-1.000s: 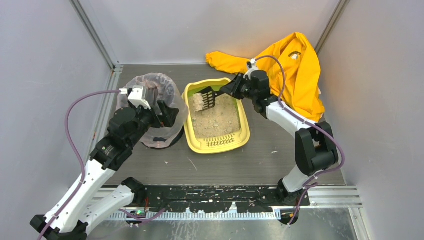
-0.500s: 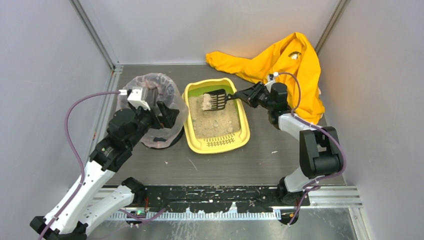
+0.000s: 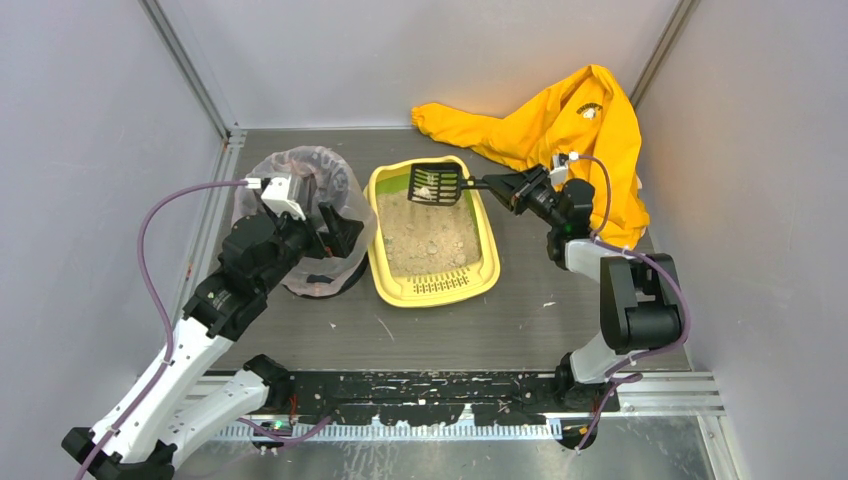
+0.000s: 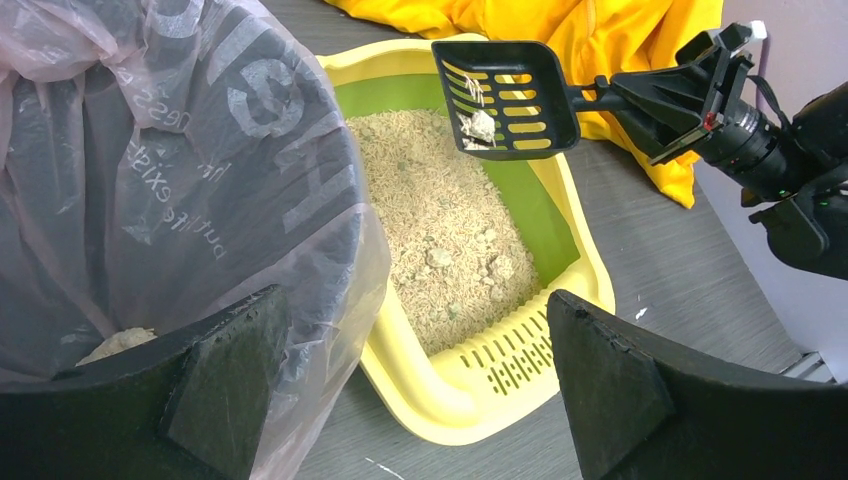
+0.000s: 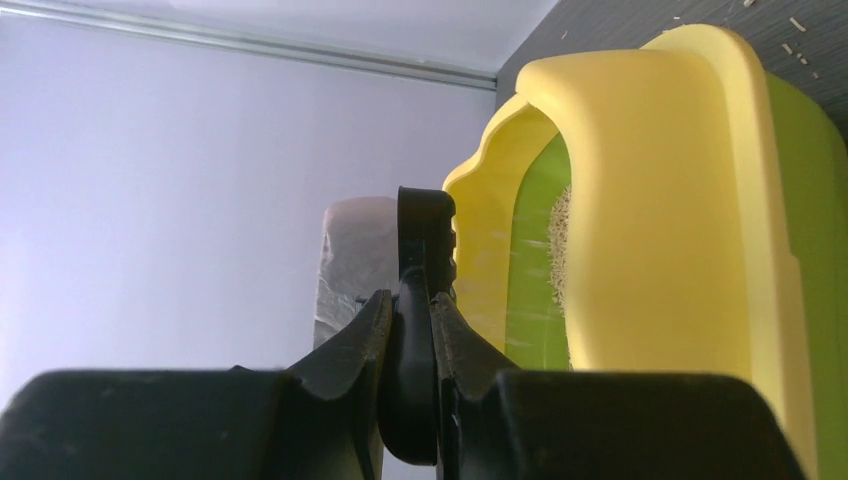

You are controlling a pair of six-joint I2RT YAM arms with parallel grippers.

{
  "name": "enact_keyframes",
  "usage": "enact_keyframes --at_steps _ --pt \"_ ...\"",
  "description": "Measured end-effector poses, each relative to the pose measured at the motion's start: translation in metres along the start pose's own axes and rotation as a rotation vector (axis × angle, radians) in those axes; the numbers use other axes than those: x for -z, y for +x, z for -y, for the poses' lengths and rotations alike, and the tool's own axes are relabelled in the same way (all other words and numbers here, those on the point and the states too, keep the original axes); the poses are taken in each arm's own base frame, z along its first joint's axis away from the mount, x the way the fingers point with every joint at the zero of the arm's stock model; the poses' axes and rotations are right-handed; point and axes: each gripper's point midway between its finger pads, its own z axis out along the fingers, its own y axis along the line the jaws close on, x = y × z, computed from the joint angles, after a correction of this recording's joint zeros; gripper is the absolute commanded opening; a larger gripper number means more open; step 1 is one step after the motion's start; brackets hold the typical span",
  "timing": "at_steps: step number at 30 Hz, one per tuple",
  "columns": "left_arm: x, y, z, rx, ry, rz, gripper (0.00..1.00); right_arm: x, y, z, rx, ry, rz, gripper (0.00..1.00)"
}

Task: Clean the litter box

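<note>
The yellow litter box (image 3: pixel 432 291) with green inner wall and beige litter sits mid-table; it also shows in the left wrist view (image 4: pixel 470 402) and the right wrist view (image 5: pixel 650 200). My right gripper (image 3: pixel 497 182) is shut on the handle of the black slotted scoop (image 3: pixel 435 184), held level above the box's far end. The scoop (image 4: pixel 505 95) carries a small pale clump (image 4: pixel 481 126). In the right wrist view my gripper (image 5: pixel 410 312) clamps the scoop (image 5: pixel 424 225), seen edge-on. My left gripper (image 3: pixel 335 228) is open and empty at the bag-lined bin (image 3: pixel 300 175).
The bin's translucent bag (image 4: pixel 150 200) fills the left of the left wrist view, with some litter at its bottom. A yellow garment (image 3: pixel 580 130) lies at the back right, behind my right arm. Grey walls close in on three sides.
My right gripper has lifted the scoop out of the litter and drawn it back to the far end of the box, levelling it; loose sand has fallen through. The left arm has not moved.
</note>
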Motion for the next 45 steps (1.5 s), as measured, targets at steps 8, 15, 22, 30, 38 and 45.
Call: enact_keyframes --at_steps 8,15,22,30,38,45 --pt "0.000 0.000 0.002 0.017 0.005 0.001 1.00 0.006 0.004 0.009 -0.070 0.004 -0.001 0.01" --pt "-0.001 0.001 0.003 0.019 0.012 -0.008 1.00 0.010 0.011 0.017 -0.081 0.036 -0.014 0.01" --pt "0.000 0.000 0.004 0.020 0.016 -0.004 1.00 0.019 -0.003 0.017 -0.102 -0.008 0.025 0.01" --pt "0.002 -0.001 0.004 0.021 0.017 0.005 1.00 0.007 0.025 0.022 -0.121 -0.007 -0.055 0.01" --pt "0.000 0.000 0.003 0.023 0.013 0.003 1.00 0.008 0.026 0.023 -0.105 0.000 -0.057 0.01" --pt "0.000 0.001 0.003 0.024 0.013 0.001 1.00 0.013 0.022 0.003 -0.075 -0.016 -0.058 0.01"
